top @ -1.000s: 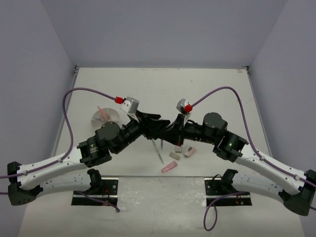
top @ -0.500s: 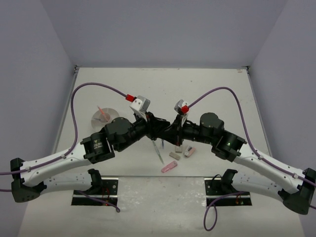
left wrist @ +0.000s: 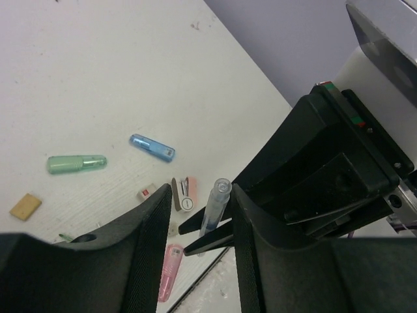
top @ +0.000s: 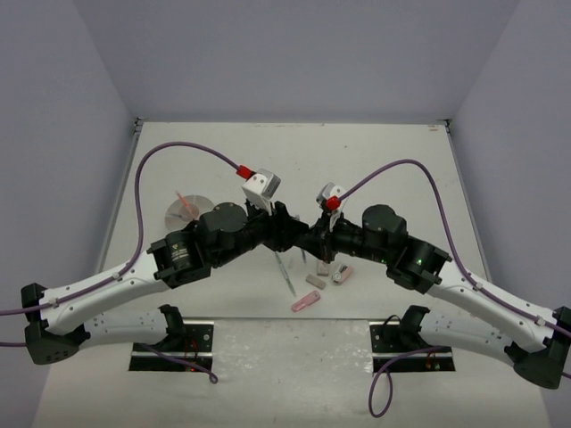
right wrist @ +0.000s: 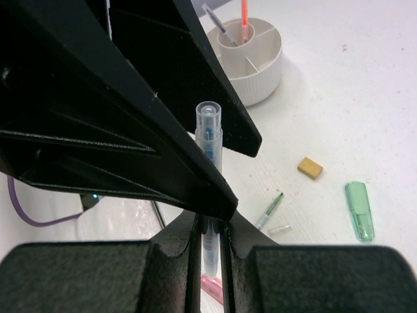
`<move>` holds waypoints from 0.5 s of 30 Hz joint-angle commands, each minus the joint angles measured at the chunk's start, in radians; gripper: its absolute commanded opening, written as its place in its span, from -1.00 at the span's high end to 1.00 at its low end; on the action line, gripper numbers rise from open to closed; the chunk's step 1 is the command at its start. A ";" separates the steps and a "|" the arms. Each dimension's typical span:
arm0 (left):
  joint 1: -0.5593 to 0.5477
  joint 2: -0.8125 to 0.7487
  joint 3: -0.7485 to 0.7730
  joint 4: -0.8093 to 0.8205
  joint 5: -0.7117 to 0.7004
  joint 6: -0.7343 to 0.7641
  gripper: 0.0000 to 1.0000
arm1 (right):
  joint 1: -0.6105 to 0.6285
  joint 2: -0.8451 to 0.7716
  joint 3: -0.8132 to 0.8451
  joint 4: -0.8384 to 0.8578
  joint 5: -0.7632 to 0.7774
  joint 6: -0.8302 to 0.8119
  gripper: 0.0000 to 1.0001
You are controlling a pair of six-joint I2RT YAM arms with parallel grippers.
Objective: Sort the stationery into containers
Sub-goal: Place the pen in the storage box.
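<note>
Left gripper (left wrist: 201,192) moved closer, right gripper (right wrist: 208,223) holding pen (right wrist: 208,147) upright

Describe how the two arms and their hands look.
The left arm and right arm match: white lower links, black joints and forearms. A purple cable loops to each wrist, ending in a red plug beside a pale camera box. The left hand and right hand have matte black, wedge-shaped fingers.

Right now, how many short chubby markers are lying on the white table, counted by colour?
green see-through plastic marker: 1
blue see-through plastic marker: 1
pink see-through plastic marker: 1
Total: 3
</note>
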 commanded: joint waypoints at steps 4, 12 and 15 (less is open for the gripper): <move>0.014 0.019 0.040 -0.002 0.117 -0.020 0.15 | 0.015 -0.011 0.056 -0.033 0.028 -0.064 1.00; 0.024 0.029 0.060 -0.009 0.148 -0.022 0.35 | 0.024 -0.013 0.048 -0.031 0.022 -0.071 1.00; 0.025 0.036 0.067 -0.015 0.164 -0.023 0.76 | 0.023 -0.018 0.047 -0.027 0.029 -0.071 1.00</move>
